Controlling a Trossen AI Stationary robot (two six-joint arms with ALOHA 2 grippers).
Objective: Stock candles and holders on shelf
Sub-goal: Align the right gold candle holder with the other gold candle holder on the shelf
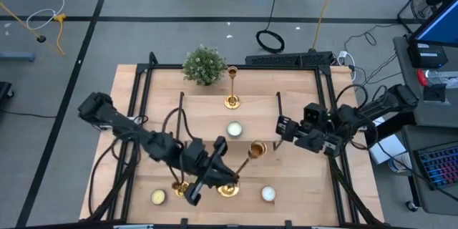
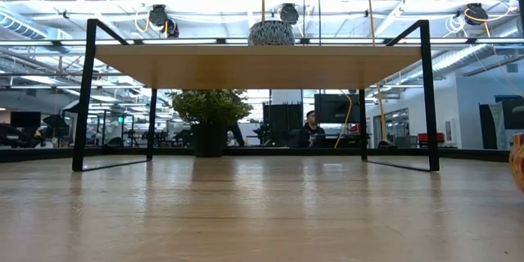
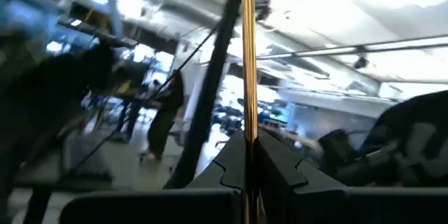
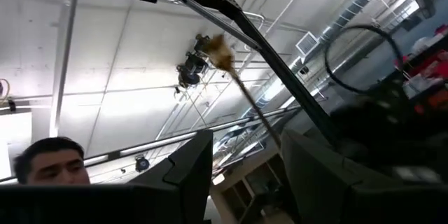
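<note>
My left gripper is shut on a gold holder near the table's front, in front of the shelf. The holder is tilted, base near, cup at the shelf's near edge. A second holder stands on the shelf's far edge, and a pale candle rests mid-shelf. A third holder is partly hidden under my left arm. A yellowish candle and a white candle sit on the table. My right gripper is open and empty at the shelf's right end. My left gripper pinches the holder's thin stem between its two fingers, close above the base. The holder leans away from the gripper toward the shelf, its cup toward the table's far right. Its base is lifted clear of the table.
A green bushy plant stands behind the shelf at the far left. The shelf's black legs rise from the table. A person shows in the room beyond. Bare tabletop lies under the shelf in the low view.
</note>
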